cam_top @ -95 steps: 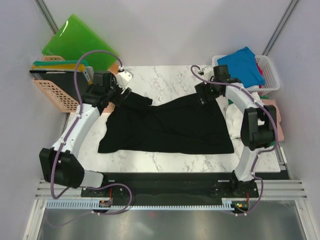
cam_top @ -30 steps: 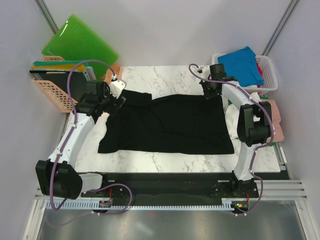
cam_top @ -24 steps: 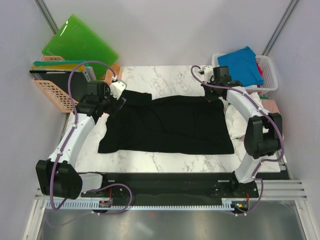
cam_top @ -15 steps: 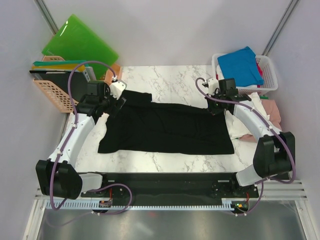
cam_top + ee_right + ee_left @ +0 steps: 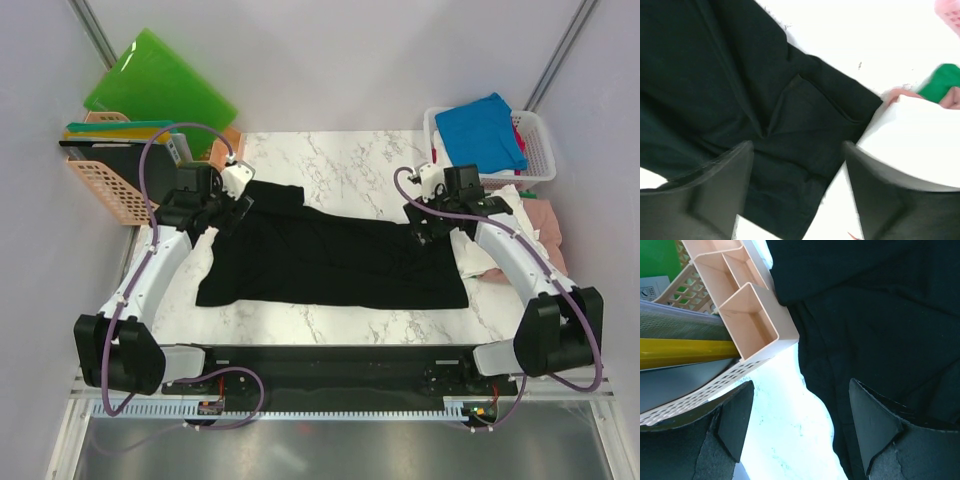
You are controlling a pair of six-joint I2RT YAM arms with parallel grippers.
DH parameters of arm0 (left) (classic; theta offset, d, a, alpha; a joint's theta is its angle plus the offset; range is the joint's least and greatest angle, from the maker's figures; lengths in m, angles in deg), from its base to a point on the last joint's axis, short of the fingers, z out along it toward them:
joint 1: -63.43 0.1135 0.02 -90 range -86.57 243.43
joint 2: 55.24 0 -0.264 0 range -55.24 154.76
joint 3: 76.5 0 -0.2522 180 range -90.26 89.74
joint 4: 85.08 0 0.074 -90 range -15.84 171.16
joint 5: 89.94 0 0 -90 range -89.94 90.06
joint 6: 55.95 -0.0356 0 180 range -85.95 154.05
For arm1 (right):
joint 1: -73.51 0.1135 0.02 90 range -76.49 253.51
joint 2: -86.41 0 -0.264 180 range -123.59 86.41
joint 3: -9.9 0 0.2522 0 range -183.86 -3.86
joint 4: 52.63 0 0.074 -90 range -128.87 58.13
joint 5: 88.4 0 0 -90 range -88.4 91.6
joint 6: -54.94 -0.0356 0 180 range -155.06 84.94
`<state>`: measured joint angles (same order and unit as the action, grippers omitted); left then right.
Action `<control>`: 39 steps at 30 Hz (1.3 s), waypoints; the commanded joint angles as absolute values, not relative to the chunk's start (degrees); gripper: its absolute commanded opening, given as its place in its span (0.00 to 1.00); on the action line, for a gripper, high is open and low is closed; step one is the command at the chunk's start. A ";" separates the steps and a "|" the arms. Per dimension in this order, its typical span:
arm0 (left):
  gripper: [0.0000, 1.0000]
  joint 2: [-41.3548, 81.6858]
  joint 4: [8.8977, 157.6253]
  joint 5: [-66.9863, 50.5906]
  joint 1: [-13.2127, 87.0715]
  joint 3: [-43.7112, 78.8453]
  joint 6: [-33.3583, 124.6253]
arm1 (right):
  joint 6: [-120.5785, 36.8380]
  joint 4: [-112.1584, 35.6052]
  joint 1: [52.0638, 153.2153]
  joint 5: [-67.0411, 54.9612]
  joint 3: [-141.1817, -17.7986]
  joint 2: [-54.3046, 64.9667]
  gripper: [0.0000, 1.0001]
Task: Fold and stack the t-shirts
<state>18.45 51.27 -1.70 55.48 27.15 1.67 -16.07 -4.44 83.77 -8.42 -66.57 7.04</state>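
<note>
A large black t-shirt (image 5: 330, 255) lies spread flat on the marble table (image 5: 340, 160). My left gripper (image 5: 226, 212) is open and empty above its far left sleeve. In the left wrist view it (image 5: 800, 435) hangs over the shirt's left edge (image 5: 880, 315) and bare table. My right gripper (image 5: 424, 232) is open and empty above the shirt's right part. In the right wrist view it (image 5: 797, 195) is over a creased corner of the black cloth (image 5: 765, 100). A blue t-shirt (image 5: 485, 130) lies in the white basket (image 5: 540, 150). White (image 5: 482, 255) and pink (image 5: 545, 215) shirts lie at the right.
Bright green boards (image 5: 150, 85) lean at the back left. A pink basket (image 5: 110, 185) with flat boards stands at the left table edge, close to my left gripper; it also shows in the left wrist view (image 5: 755, 325). A green cloth (image 5: 945, 80) shows by the white shirt (image 5: 910, 135).
My right gripper has moved from the shirt's far right corner toward me, over its right part. My left gripper has shifted slightly toward me, and the left sleeve now lies flatter.
</note>
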 commanded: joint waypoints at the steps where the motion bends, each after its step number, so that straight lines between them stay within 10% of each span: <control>1: 0.83 18.06 53.21 -2.92 55.61 27.86 2.85 | -16.86 -6.79 83.44 -7.89 -67.84 1.26 0.75; 7: 0.83 17.10 53.21 -2.31 55.61 28.03 2.41 | -21.43 -10.65 83.44 -10.88 -72.23 -9.38 0.42; 39: 0.83 20.08 55.14 -1.69 55.61 28.74 1.36 | -24.77 -13.21 83.71 -11.40 -76.11 -15.46 0.40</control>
